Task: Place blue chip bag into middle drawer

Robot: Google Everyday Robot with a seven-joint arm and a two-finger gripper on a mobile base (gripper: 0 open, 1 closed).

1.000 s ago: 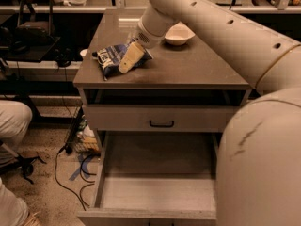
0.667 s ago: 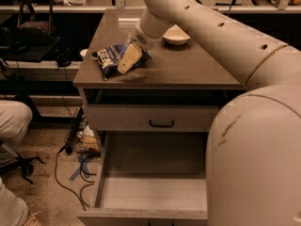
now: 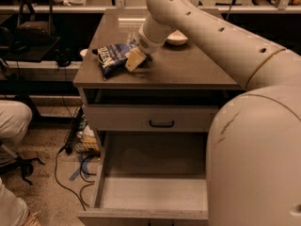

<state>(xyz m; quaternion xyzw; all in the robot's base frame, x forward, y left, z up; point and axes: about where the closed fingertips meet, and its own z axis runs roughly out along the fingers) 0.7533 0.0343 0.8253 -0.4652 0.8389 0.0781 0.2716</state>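
The blue chip bag (image 3: 113,55) lies crinkled on the left part of the cabinet top (image 3: 188,72). My gripper (image 3: 134,59) is down at the bag's right edge, touching or nearly touching it; my arm reaches in from the upper right. The middle drawer (image 3: 155,192) is pulled out below, its grey floor bare. My arm's large body hides the drawer's right side.
A white bowl (image 3: 176,38) sits behind my wrist on the cabinet top. A closed drawer front with a black handle (image 3: 161,123) is above the open drawer. Cables (image 3: 70,173) lie on the floor at left, near a person's leg (image 3: 11,121).
My arm's body has swung to cover more of the right side of the view. The gripper and the bag stay at nearly the same spot on the cabinet top.
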